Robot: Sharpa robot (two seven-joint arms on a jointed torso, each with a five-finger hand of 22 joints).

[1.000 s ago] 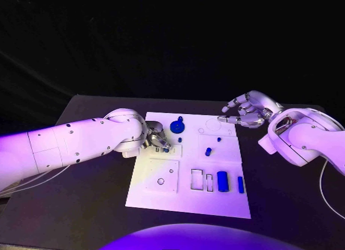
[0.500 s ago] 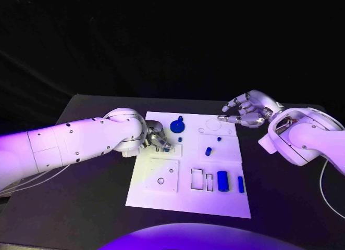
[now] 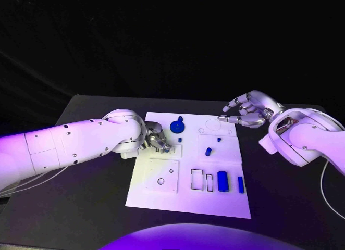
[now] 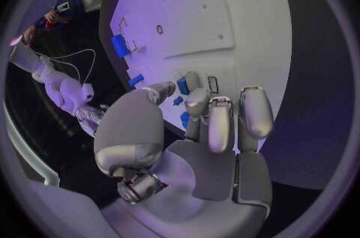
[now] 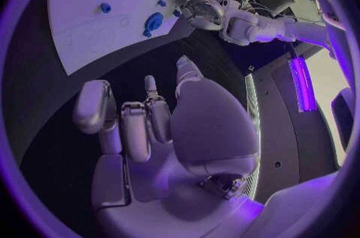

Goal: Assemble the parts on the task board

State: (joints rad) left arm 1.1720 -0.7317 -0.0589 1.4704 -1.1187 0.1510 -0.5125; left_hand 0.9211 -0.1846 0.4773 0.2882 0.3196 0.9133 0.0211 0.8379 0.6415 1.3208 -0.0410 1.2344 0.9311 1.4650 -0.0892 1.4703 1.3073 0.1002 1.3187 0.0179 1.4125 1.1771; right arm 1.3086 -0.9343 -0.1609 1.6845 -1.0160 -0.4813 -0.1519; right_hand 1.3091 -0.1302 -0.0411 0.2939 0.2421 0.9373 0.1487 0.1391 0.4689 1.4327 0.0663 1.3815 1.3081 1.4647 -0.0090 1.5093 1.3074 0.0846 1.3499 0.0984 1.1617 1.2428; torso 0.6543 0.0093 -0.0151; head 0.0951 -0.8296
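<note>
Task board (image 3: 189,198): left hand (image 3: 156,140) apparently pinching a small blue part (image 4: 182,85).

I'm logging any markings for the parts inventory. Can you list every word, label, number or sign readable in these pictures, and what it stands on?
None can be read.
The task board carries only outlines and holes, no lettering.
The blue parts are plain.
The left hand and right hand bear no legible marks.
</note>
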